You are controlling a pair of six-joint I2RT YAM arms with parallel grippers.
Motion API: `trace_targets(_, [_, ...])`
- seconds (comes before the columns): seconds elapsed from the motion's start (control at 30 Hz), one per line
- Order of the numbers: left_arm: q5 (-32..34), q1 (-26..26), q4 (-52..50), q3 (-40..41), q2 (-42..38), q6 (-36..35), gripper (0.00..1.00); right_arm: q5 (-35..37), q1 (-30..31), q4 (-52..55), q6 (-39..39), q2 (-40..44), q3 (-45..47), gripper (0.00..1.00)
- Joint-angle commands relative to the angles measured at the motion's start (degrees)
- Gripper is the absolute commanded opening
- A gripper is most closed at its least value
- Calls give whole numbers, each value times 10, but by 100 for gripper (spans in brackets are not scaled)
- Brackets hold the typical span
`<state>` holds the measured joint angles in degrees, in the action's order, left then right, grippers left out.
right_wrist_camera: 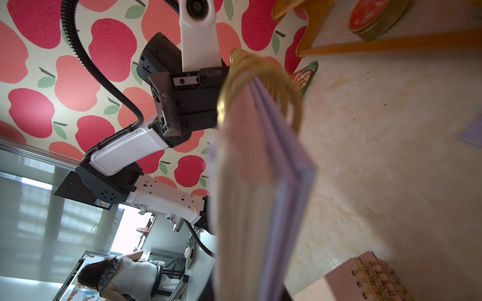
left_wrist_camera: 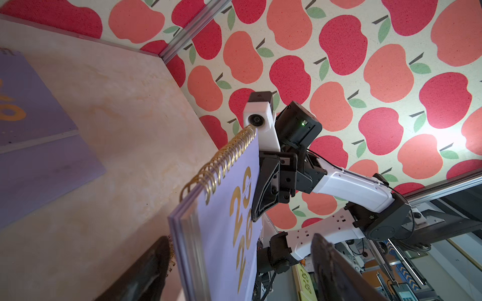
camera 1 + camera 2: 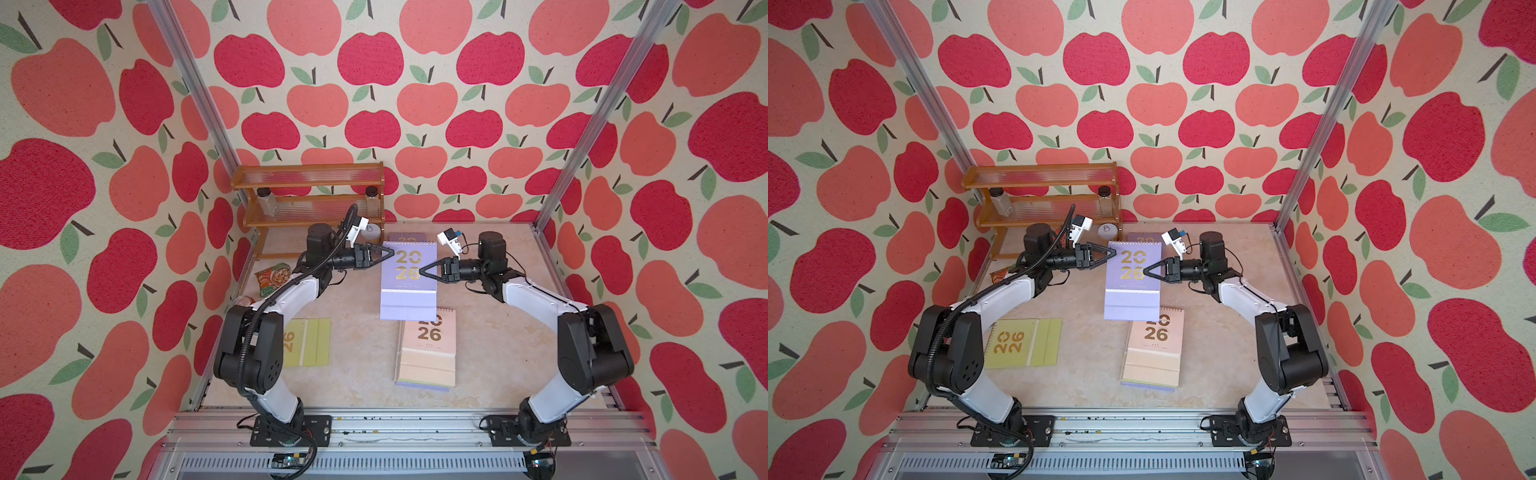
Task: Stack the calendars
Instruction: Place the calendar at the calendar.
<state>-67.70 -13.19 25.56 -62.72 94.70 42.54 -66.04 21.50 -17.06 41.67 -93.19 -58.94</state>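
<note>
Lilac calendar [image 3: 408, 286]: frame centre in both top views, raised off the tabletop [image 3: 490, 332], overlapping the top edge of the pink-topped calendar stack [image 3: 428, 353] at lower centre.
Right gripper [image 3: 423, 272]: clamped on its right edge, beside the gold numerals.
Left gripper [image 3: 388, 253]: at its upper-left corner, jaws spread wide in the left wrist view.
Yellow-green calendar [image 3: 309, 343]: flat, lower left.
Second lilac calendar [image 3: 409, 237]: flat, just behind.

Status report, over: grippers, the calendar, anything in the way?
Left gripper open at the edge of the lilac calendar. Right gripper shut on it, held off the table. Nothing seen between it and pink-topped stack.
</note>
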Motion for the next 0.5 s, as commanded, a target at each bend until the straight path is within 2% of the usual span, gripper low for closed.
trace_targets(0.0, [25, 21, 29, 18, -12, 17, 88, 15, -9, 63, 5, 52, 19, 0])
trace_targets(0.23, [36, 35, 5, 30, -29, 6, 89, 46, -30, 221, -36, 134, 84, 0])
trace_targets(0.47, [37, 34, 6, 36, -33, 7, 89, 54, -35, 290, -47, 200, 155, 0])
